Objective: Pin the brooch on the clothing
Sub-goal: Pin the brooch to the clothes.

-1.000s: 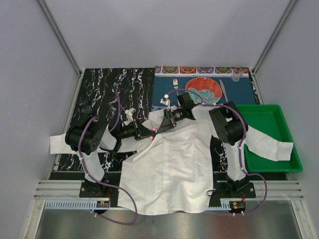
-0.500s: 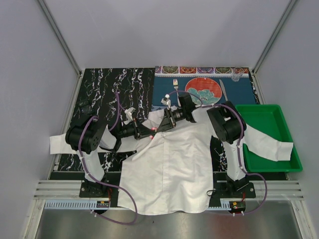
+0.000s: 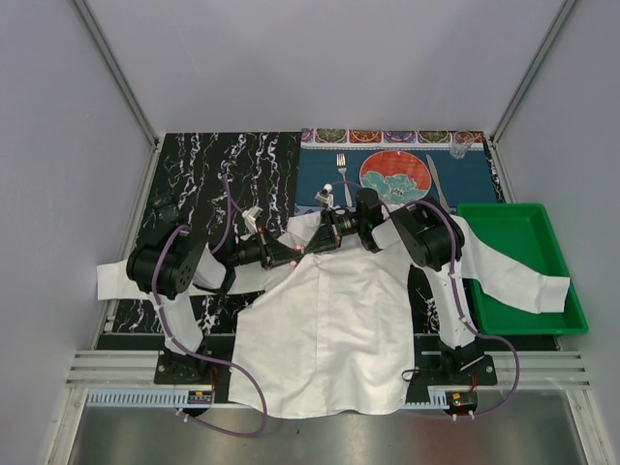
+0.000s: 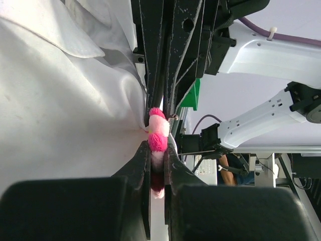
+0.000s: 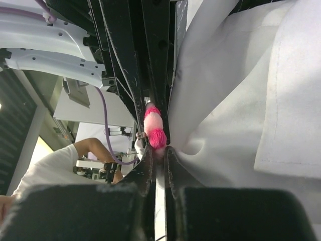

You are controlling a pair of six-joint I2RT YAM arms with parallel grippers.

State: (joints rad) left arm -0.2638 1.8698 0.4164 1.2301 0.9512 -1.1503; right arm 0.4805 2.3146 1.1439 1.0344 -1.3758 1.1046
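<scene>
Left wrist view: the left pincer (image 4: pixel 157 150) is pressed shut on the brooch (image 4: pixel 157 133), which it holds against a bunched fold of the shirt (image 3: pixel 329 329). The right pincer (image 5: pixel 158 150), half spread a second ago, has moved in from the opposite side and drawn its jaws nearly together at the brooch's free end. Whether they pinch pin or cloth cannot be told, so the fastening step looks begun but not finished. To the right of the right pincer, the green tray (image 3: pixel 513 228) holds a shirt sleeve draped across it; beyond both pincers lies the red-and-teal plate (image 3: pixel 395 176), showing only its painted pattern.
</scene>
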